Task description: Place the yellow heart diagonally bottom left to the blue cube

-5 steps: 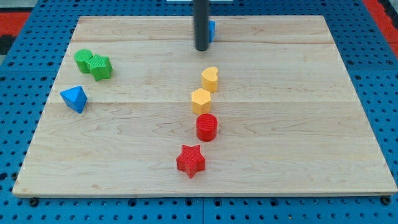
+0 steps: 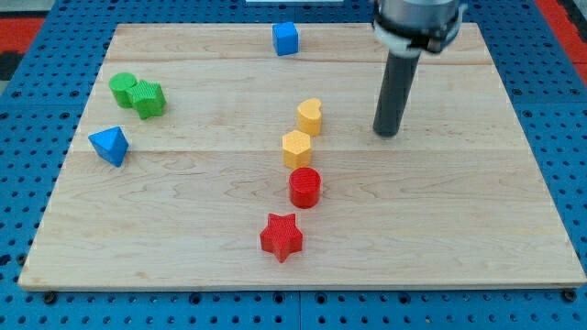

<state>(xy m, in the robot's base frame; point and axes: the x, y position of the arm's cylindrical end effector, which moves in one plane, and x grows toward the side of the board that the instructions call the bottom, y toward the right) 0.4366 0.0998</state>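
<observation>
Pale wooden board [image 2: 459, 211], planks with visible grain, sits on a blue pegboard surface [image 2: 37, 302] with holes. Blocks look like matte plastic.

Yellow heart [image 2: 310, 116] lies near board centre, rounded lobes, smooth top. Just below it, touching or almost, a yellow hexagon-like block [image 2: 296, 148]. Below that a red cylinder [image 2: 304, 187], close to the hexagon block. Red star [image 2: 281, 237] lower still, apart from the cylinder. These four form a rough column.

Blue cube [image 2: 285, 38] is near the view's top edge of the board, well above the heart and slightly to the view's left of it. Nothing lies between cube and heart.

Two green blocks [image 2: 138, 94] touch each other at the view's left; shapes unclear. Blue triangular block [image 2: 109, 145] sits below them.

No pincer on this arm, just a dark smooth cylindrical rod; my tip [image 2: 387, 134] rests on the board to the view's right of the yellow heart, near but not touching, bare wood between.
</observation>
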